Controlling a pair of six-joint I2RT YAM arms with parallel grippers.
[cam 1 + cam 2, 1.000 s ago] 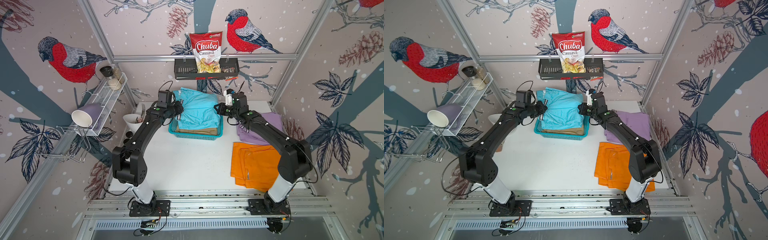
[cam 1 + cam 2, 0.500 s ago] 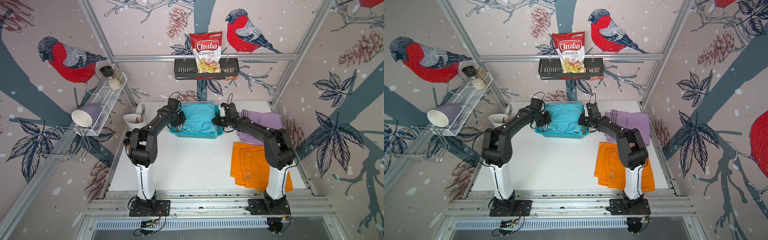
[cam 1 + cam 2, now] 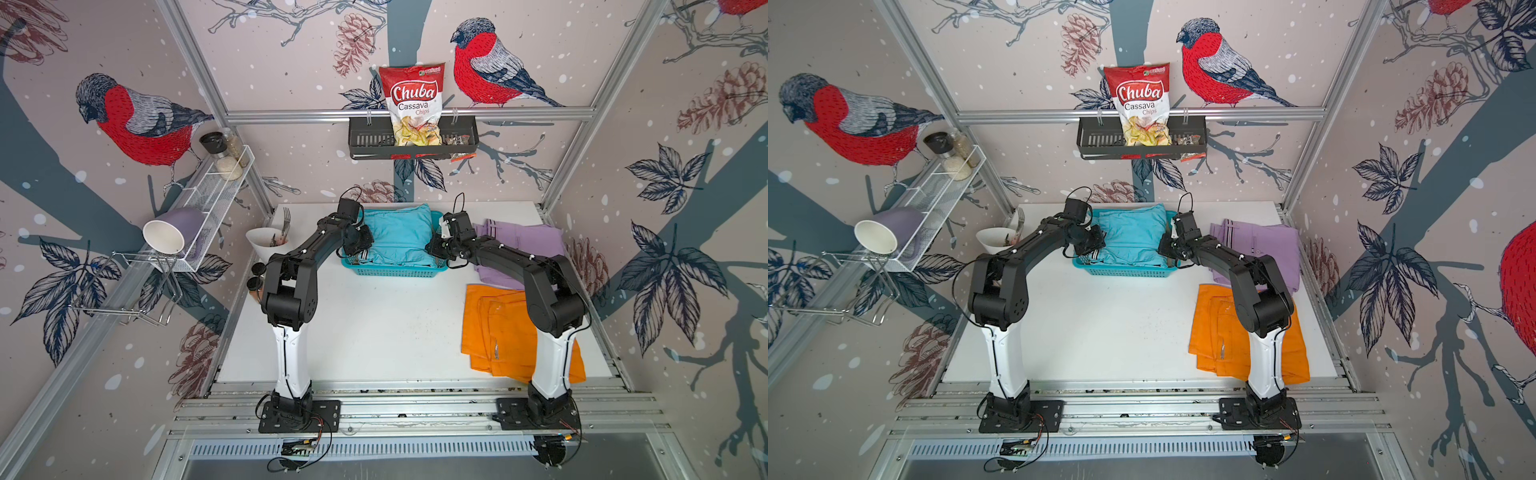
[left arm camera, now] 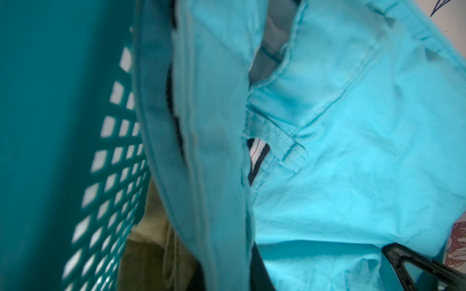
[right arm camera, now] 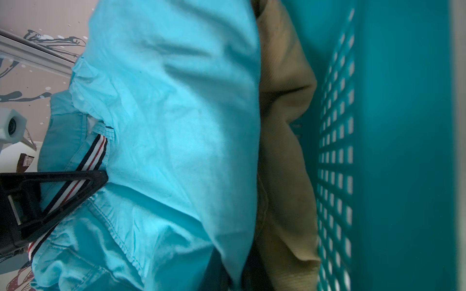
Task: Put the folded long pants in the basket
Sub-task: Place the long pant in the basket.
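Your left gripper and right gripper are both down at the teal basket, one at each short end. The basket sits toward the back of the white table. Both pairs of jaws are closed to a narrow pinch, each on an edge of the turquoise pants. From the right wrist you can see the left gripper's black finger lying on the striped waistband tape, with turquoise cloth bunched at its tip. From the left wrist the right gripper shows only as a black corner against the cloth, so the exact bite there is hard to read.

The turquoise pants lie inside the basket, filling it from end to end and bulging a little above the rim. Under them are the khaki pants, pressed against the basket's mesh wall. The lilac pants lie flat on the table just right of the basket, partly under your right arm, with their striped waistband at the far end. The orange pants lie on the table just in front of them, near the front edge, partly hidden by the right arm.
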